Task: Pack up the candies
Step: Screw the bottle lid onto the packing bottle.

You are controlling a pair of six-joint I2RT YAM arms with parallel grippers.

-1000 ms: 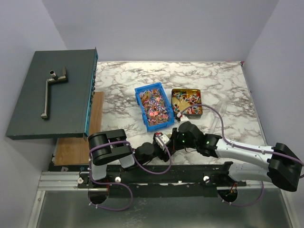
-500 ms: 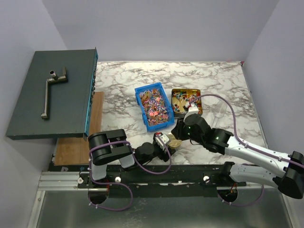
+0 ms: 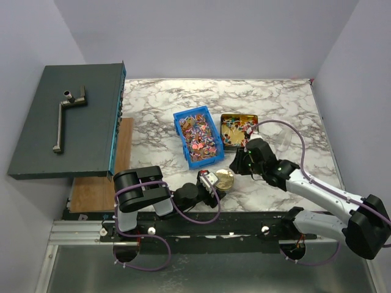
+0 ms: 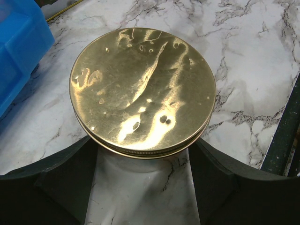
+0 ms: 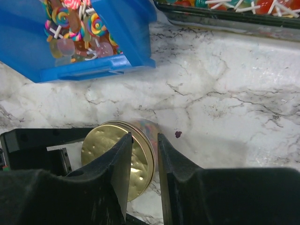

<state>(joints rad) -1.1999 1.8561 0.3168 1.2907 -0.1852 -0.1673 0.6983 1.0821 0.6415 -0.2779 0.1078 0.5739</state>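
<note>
The candies fill a blue bin (image 3: 197,137) (image 5: 75,28) and a gold tin (image 3: 239,130) (image 5: 234,7); more colour shows through a clear jar (image 5: 151,127). A round gold lid (image 3: 224,179) (image 4: 143,91) (image 5: 110,157) sits on that jar. My left gripper (image 3: 214,182) (image 4: 143,146) is shut on the jar just under the lid, one finger on each side. My right gripper (image 3: 238,163) (image 5: 144,137) hovers above and to the right of the jar, with its fingers a little apart and nothing between them.
A dark grey box (image 3: 70,119) with a metal handle overhangs the table's left side, above a wooden board (image 3: 101,180). A tiny purple speck (image 5: 178,134) lies on the marble by the jar. The black rail (image 3: 244,223) runs along the near edge.
My right gripper was shut over the lid; it has opened and drawn back up and right toward the tin. The lid stays on the jar in the left gripper.
</note>
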